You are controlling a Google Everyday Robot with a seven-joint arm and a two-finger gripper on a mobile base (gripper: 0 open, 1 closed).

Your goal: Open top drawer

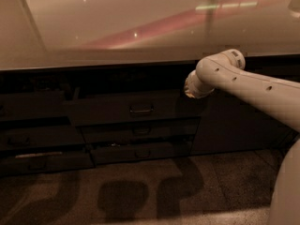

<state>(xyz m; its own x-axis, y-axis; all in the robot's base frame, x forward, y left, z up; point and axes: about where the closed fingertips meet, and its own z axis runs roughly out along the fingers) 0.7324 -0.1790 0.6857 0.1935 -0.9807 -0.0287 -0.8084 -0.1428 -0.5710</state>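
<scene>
camera view: a smooth, glossy pale countertop (117, 27) fills the upper half, carrying soft reddish streaks and small bright glints. beneath its edge runs a bank of dark, matte cabinet fronts.

the top drawer (108, 109) sits just under the counter lip, near the middle of the bank. it is a wide, flat rectangular panel of dark grey-brown. a small rectangular pull handle (141, 109) sits at its centre. i cannot tell whether the front stands out from its neighbours at all.

two shallower drawer fronts (140, 142) are stacked directly below it, each with the same kind of handle. more dark fronts (40, 149) lie to the left, and a plain dark door (234, 125) to the right.

the arm (253, 86) is a rounded, off-white tube with small dark dots, and it reaches in from the right. it bends at a knuckle-like joint just under the counter edge. the gripper (190, 89) is at the arm's tip, close to the upper right corner of the top drawer and to the right of the handle. its opening cannot be told from here.

the floor (225, 182) is speckled and grainy, with rounded dark shadows across it.
</scene>
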